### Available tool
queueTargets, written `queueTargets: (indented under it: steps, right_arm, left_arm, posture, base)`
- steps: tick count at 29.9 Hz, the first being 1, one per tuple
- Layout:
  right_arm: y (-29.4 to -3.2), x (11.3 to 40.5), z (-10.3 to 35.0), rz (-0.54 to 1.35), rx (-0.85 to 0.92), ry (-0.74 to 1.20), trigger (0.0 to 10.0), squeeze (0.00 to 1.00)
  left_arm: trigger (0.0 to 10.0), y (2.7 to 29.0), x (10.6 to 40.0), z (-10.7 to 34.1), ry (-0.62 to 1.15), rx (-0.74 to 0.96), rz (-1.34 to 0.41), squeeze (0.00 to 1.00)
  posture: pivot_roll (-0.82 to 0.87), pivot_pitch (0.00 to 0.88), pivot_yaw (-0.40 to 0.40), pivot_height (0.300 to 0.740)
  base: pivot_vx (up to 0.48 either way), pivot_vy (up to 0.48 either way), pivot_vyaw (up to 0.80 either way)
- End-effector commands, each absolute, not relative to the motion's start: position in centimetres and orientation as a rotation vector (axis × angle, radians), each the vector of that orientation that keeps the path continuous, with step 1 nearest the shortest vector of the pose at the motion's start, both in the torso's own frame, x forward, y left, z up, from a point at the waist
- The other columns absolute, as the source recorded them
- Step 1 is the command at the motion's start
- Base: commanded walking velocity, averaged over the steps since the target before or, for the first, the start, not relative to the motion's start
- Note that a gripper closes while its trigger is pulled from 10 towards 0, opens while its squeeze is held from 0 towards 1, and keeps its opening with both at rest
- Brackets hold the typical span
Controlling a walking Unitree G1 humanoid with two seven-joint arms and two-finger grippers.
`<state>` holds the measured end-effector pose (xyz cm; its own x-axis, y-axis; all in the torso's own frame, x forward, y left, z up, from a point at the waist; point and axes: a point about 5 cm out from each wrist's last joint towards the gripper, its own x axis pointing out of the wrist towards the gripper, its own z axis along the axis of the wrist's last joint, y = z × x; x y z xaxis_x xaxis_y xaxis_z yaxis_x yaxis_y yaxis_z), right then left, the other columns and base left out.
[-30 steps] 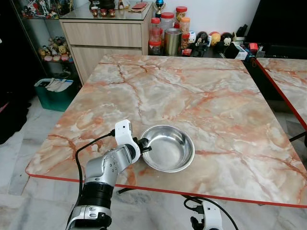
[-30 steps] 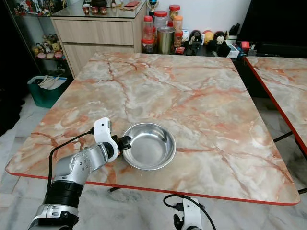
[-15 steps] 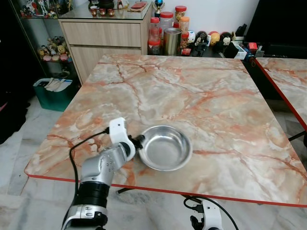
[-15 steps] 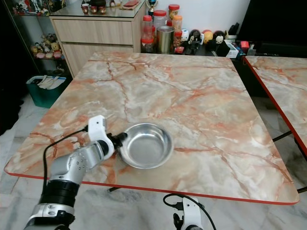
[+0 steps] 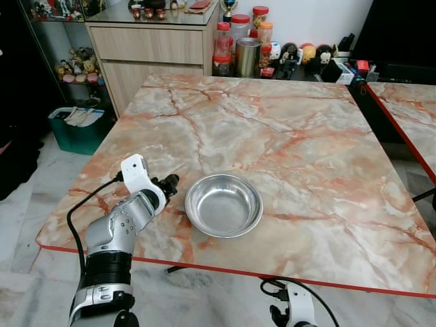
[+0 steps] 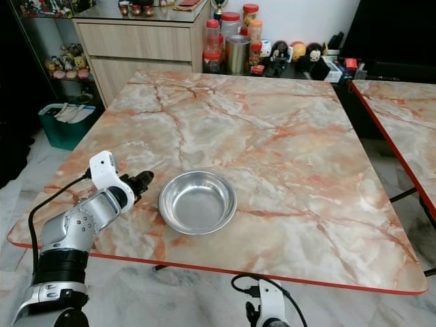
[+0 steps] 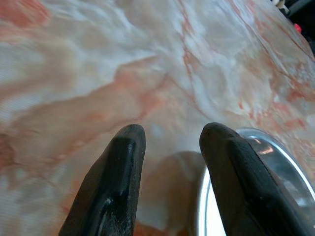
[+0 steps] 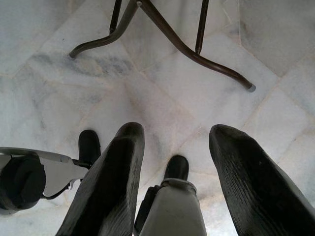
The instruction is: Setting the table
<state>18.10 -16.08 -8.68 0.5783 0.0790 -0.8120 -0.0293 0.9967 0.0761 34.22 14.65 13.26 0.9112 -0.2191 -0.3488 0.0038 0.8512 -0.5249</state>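
One bowl (image 5: 223, 204) is all we have on the table (image 5: 286, 136) so far, a shallow steel one sitting upright near the front edge, a little left of the middle. Nearest to us, our right gripper (image 8: 174, 191) hangs idle below the table, fingers spread over the pale floor tiles with nothing between them; the dark legs of the table (image 8: 162, 37) show beyond it. Our left gripper (image 5: 170, 182) rests low over the marble just left of the bowl, close to its rim but apart from it. In the left wrist view its two fingers (image 7: 115, 187) are parted with only bare marble between them, and the bowl's rim lies just past one fingertip, so we hold nothing.

We judge the bowl light, stiff and not fragile, though the polished metal looks slippery and would likely skate on the smooth marble if nudged. The thin rim on the side nearest our left gripper seems the best place to take hold, one finger inside and one outside.

Farther on, the tabletop is bare marble. Beyond its far edge stand a wooden cabinet (image 5: 153, 51), some jars with red lids (image 5: 238, 37) and a metal tin (image 5: 247, 57), and a green bin (image 5: 76, 131) sits on the floor at far left.
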Motion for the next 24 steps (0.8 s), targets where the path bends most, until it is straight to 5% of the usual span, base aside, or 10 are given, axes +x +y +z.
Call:
queueTargets:
  steps: [1, 4, 9, 17, 24]
  right_arm:
    - [-16.1, 18.4, -8.5, 0.068, 0.052, 0.948, 10.0, 0.0]
    - [-16.1, 18.5, -8.5, 0.068, 0.052, 0.947, 10.0, 0.0]
    - [-16.3, 18.5, -8.5, 0.066, 0.048, 0.947, 10.0, 0.0]
    - [-16.4, 18.3, -8.6, 0.062, 0.05, 0.951, 10.0, 0.0]
    - [-16.4, 18.3, -8.6, 0.066, 0.046, 0.954, 10.0, 0.0]
  left_arm:
    - [10.0, 14.3, 34.3, 14.1, 0.366, -0.544, -0.136, 0.0]
    - [10.0, 14.4, 34.4, 14.5, 0.329, -0.55, -0.131, 0.0]
    - [10.0, 19.6, 35.0, 15.8, 0.079, -0.305, 0.102, 0.0]
    - [10.0, 22.7, 33.9, 13.1, 0.142, -0.175, 0.22, 0.0]
    - [10.0, 19.9, 34.1, 11.8, 0.177, -0.199, 0.07, 0.0]
  posture:
    - [0.07, 0.0, -0.038, 0.74]
    - [0.07, 0.0, -0.038, 0.74]
    - [0.06, 0.0, -0.044, 0.74]
    - [0.06, 0.0, -0.043, 0.74]
    - [0.06, 0.0, -0.05, 0.74]
  base:
    - [0.0, 0.0, 0.0]
    - [0.0, 0.0, 0.0]
    - [0.0, 0.0, 0.0]
    - [0.0, 0.0, 0.0]
    - [0.0, 0.0, 0.0]
